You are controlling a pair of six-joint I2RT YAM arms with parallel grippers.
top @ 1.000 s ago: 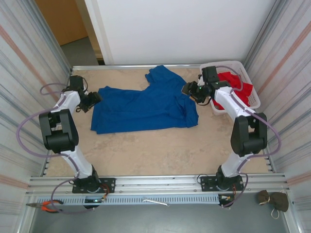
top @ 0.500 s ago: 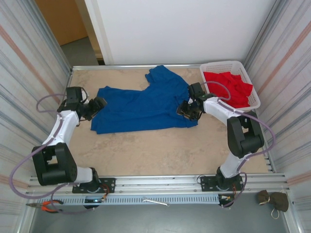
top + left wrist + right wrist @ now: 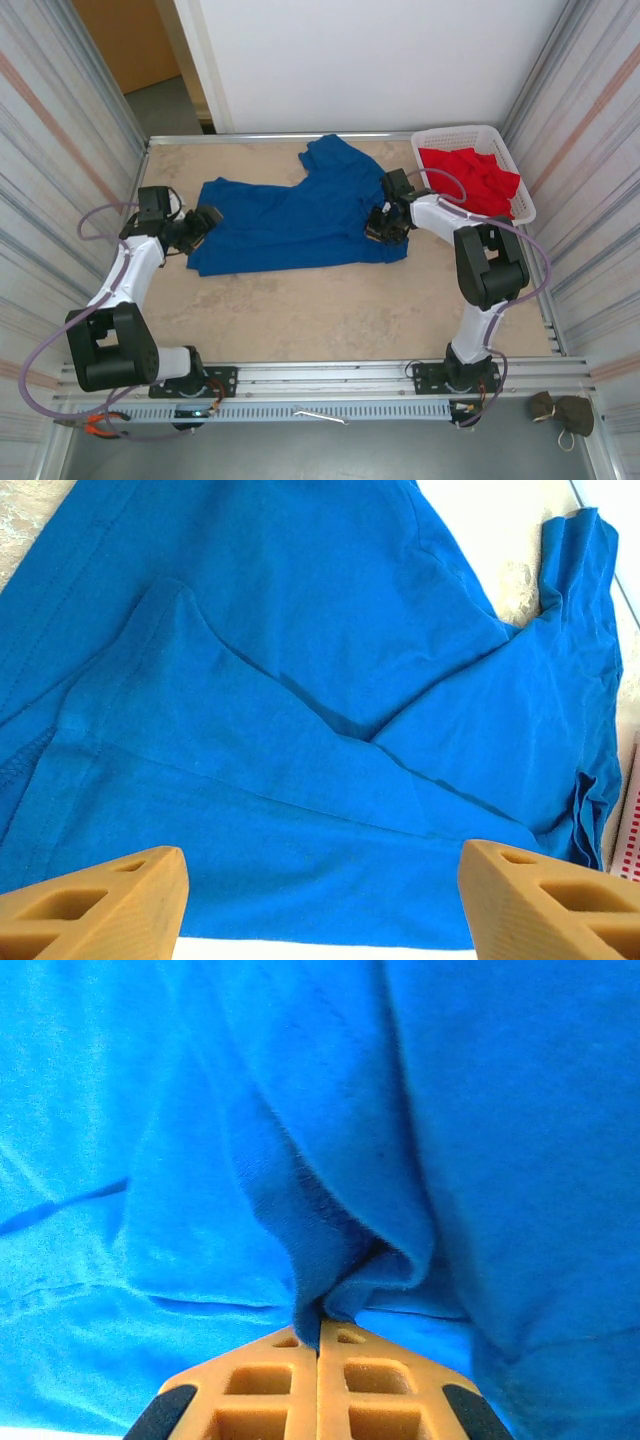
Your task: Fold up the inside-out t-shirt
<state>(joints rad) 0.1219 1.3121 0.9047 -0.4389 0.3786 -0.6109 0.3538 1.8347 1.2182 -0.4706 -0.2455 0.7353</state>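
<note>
beige table (image 3: 300, 320), inside-out t-shirt (image 3: 290, 225) spread rumpled across far middle. white basket (image 3: 468, 132) at far right corner, red garment (image 3: 470, 175) inside. left gripper (image 3: 203, 220) at shirt's left edge, jaws wide apart, gripping nothing. right gripper (image 3: 382, 226) at shirt's right side, pinched tight on fabric fold.
</note>
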